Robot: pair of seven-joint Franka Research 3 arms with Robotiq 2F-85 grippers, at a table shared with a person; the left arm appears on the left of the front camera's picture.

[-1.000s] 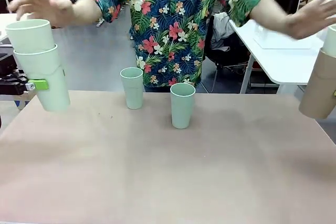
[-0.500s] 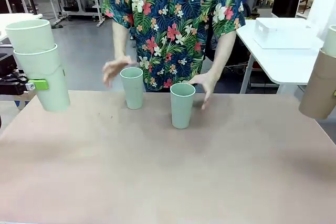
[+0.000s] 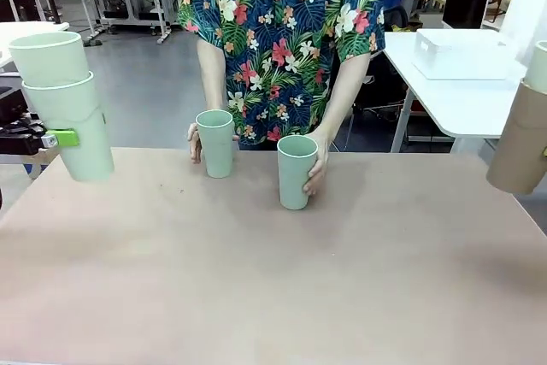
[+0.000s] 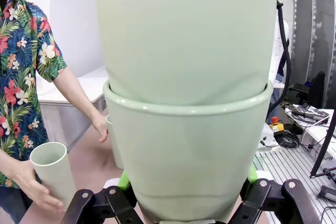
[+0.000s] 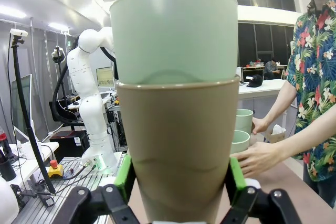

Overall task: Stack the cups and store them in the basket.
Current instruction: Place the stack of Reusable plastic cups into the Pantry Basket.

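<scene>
Our left claw [image 4: 187, 179] pinches two nested mint cups [image 3: 64, 108]; our right claw [image 5: 179, 177] pinches the taupe cup [image 3: 517, 147] holding a mint cup [image 5: 173, 35]. Between the claws, two more mint cups [image 3: 215, 143] [image 3: 297, 171] stand on the table [image 3: 273, 279], a person's hand [image 3: 318, 168] on each.

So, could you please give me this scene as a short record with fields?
left jaws: shut on two stacked green cups, raised off the table
right jaws: shut on brown cup with a green cup nested inside
table: farther green cup and nearer green cup, upright, apart
person: a hand on the farther cup, a hand on the nearer
</scene>
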